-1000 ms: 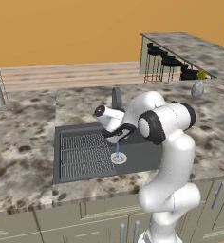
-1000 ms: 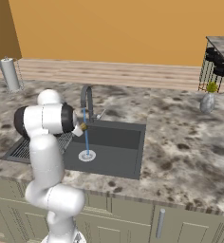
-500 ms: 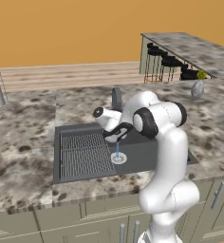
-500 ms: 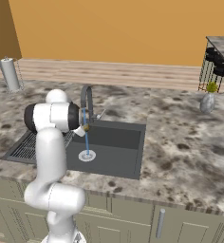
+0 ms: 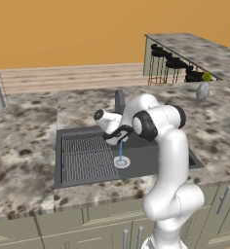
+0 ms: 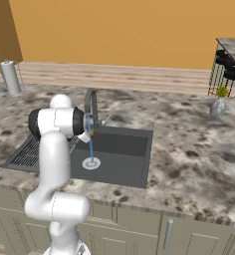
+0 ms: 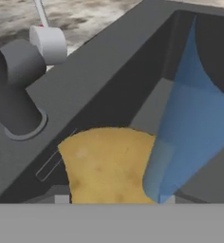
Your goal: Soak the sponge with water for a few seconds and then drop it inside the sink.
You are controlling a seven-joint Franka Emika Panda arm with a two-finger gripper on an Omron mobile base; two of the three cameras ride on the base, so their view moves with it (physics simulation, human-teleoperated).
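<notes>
Right now the sponge [image 7: 109,166] sits pinched in the jaws, held above the sink [image 5: 178,155] basin just under the faucet [image 6: 91,107], with the water [image 7: 185,128] running down beside it and brushing its edge. Seen from the right base, a small yellow bit of sponge [image 6: 92,132] shows against the stream [image 6: 90,142], which falls straight to the round drain [image 5: 121,162]. Left of the drain lies the ribbed grate [image 5: 85,158]. Speckled stone bench [image 5: 24,155] surrounds the sink.
</notes>
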